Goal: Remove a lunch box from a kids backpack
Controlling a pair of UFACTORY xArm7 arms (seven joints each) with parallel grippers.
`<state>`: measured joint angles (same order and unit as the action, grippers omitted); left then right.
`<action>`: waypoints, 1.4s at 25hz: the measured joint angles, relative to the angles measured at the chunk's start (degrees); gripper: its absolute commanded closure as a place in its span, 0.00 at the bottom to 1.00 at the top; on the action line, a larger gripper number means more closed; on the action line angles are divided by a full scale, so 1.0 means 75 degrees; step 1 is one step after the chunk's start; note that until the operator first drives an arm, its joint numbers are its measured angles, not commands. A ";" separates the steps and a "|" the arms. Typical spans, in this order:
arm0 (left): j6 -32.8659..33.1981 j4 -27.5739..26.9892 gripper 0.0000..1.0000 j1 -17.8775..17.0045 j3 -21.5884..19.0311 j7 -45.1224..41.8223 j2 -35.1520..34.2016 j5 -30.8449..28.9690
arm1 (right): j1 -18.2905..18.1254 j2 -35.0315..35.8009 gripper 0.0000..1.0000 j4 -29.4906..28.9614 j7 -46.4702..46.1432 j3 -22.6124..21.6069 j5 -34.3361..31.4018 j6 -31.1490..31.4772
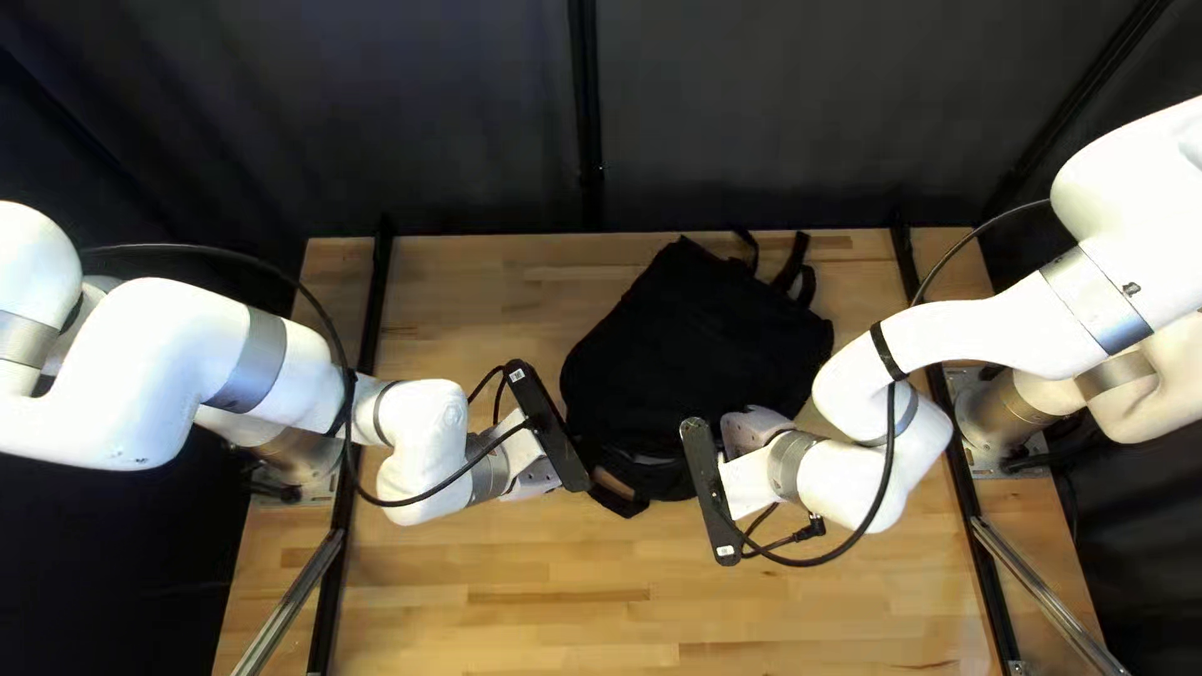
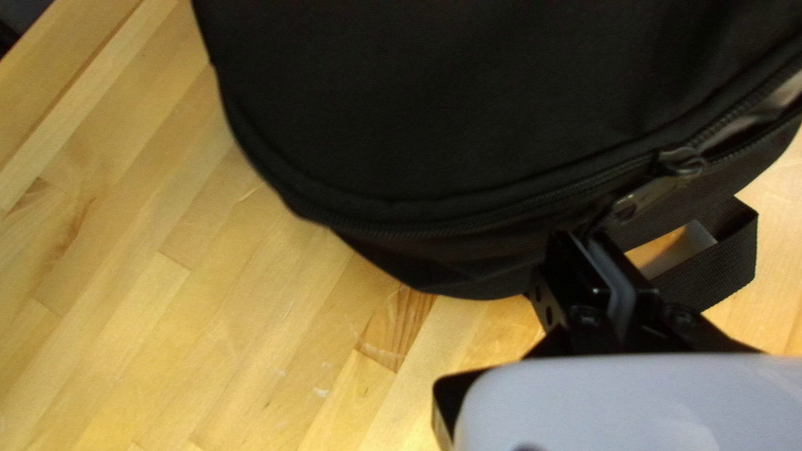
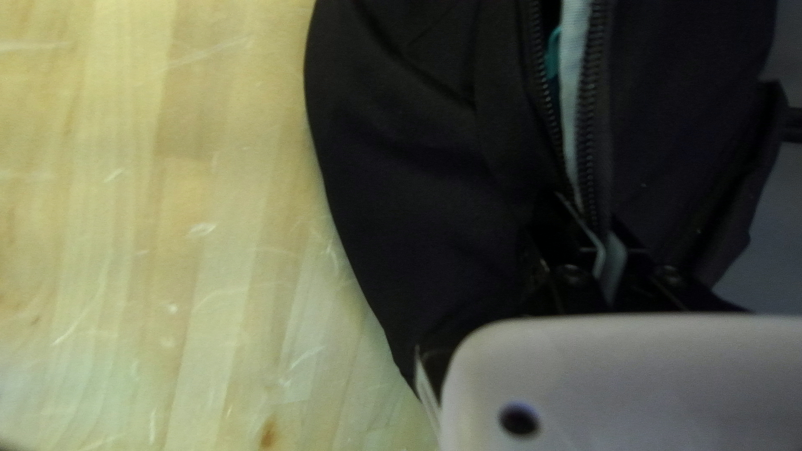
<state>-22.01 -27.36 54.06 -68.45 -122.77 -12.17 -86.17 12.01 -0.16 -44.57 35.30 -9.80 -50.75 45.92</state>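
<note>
Your nearly closed left gripper [image 1: 536,476] is pinching the backpack [image 1: 701,338]'s zipper pull [image 2: 631,203] — your right gripper [image 1: 751,430], also nearly closed, is hiding any hold.

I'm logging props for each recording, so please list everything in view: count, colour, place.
Backpack: one, black, lying on the table
Zipper: one partly open, black, along the backpack's near end
Zipper pull: one visible, dark, at the left gripper
Teal item: one glimpse, inside the opening; kind unclear
Straps: several, black, at the backpack's far corner and near end
Table: one, light wood, under everything
Rails: two, black, along the table's sides
Metal bars: two, silver, near the table's near corners
Curtain: dark, behind the table
Cables: several, black, along both arms
Arms: two, white, from left and right
Left gripper: one, black, shut on the zipper pull
Right gripper: one, black, at the zipper
</note>
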 measured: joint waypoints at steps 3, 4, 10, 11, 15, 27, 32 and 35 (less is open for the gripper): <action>0.0108 0.0042 1.00 -0.0086 0.0124 0.0186 -0.0114 0.0185 | 0.0001 -0.0087 1.00 0.0096 -0.0178 0.0002 0.0140 -0.0143; 0.0144 0.0056 1.00 -0.0116 0.0169 0.0258 -0.0151 0.0249 | 0.0003 -0.0116 1.00 0.0123 -0.0240 0.0002 0.0189 -0.0183; 0.0401 0.0156 1.00 -0.0312 0.0571 0.0855 -0.0393 0.0687 | 0.0034 -0.0227 1.00 0.0231 -0.0541 -0.0011 0.0427 -0.0382; 0.0443 0.0176 1.00 -0.0350 0.0649 0.0978 -0.0432 0.0772 | 0.0042 -0.0244 1.00 0.0244 -0.0594 -0.0015 0.0471 -0.0412; 0.0553 0.0231 1.00 -0.0435 0.0919 0.1449 -0.0491 0.1068 | 0.0077 -0.0303 1.00 0.0293 -0.0801 -0.0032 0.0647 -0.0513; 0.0549 0.0276 1.00 -0.0884 0.2517 0.4351 -0.0085 0.3754 | 0.0090 -0.0245 1.00 0.0383 -0.1230 -0.0006 0.0965 -0.0901; 0.0523 0.0282 1.00 -0.1087 0.2975 0.5199 0.0008 0.4443 | 0.0072 -0.0248 1.00 0.0441 -0.1386 0.0023 0.1041 -0.1040; 0.0534 0.0204 1.00 -0.1052 0.3172 0.5587 0.0175 0.4587 | 0.0062 -0.0270 1.00 0.0481 -0.1497 0.0041 0.1097 -0.1105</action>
<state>-18.01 -25.83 46.17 -44.66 -80.87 -10.86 -51.77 12.48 -2.19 -40.96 24.07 -9.50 -42.52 37.63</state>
